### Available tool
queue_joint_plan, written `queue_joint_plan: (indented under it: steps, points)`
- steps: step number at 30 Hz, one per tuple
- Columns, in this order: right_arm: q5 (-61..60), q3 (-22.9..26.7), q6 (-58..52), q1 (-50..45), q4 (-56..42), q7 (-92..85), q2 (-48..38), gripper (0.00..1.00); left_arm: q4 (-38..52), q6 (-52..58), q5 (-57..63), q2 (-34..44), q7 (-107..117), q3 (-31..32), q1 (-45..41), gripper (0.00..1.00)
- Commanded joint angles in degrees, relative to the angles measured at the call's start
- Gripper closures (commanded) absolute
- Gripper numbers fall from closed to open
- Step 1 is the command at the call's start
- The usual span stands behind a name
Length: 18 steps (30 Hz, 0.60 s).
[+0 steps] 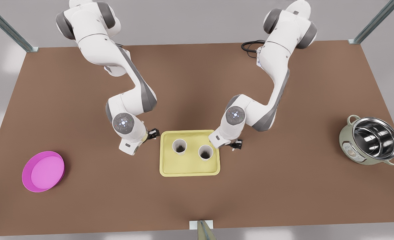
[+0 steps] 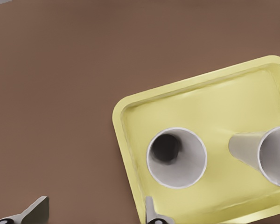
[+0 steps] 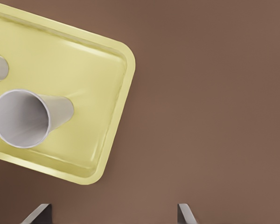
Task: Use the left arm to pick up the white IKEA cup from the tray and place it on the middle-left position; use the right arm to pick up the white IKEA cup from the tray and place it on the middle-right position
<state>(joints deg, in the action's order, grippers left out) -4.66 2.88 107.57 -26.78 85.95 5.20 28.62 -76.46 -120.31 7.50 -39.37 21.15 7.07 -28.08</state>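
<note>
Two white paper cups [image 1: 179, 146] [image 1: 205, 152] upright in pale yellow rimmed tray [image 1: 189, 170], left gripper [image 2: 93, 215] at nine o'clock, right gripper [image 3: 114, 215] at three, both fingers spread wide, empty.

The front view looked steeply down from high over the near edge, taking in the whole table [image 1: 83, 200]. Each wrist view stared straight down from close above, one over each short end of the tray [image 2: 126, 140]. All three shared that tray [image 1: 190, 168] [image 3: 116, 112] and its cups.

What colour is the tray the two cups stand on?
Pale yellow. The tray shows best in the front view, with both white cups upright inside.
</note>
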Motion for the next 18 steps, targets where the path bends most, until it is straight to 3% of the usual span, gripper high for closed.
queue_joint_plan:
  steps: [1,4,18]
  points:
    - [-0.1,-0.7,4.8,-0.3,-0.2,15.2,1.2,0.00,1.7,-6.9,1.4,-1.7,26.0,0.1,-1.1,0.00]
    - [0.1,-3.6,9.6,-0.6,-1.8,20.8,6.0,0.00,1.6,-9.1,1.5,-3.1,28.2,0.0,-3.0,0.00]
    - [-1.4,-4.9,16.1,-1.2,-4.6,23.9,13.6,0.00,-3.2,-12.6,5.1,-4.6,28.4,-0.3,-2.7,0.00]
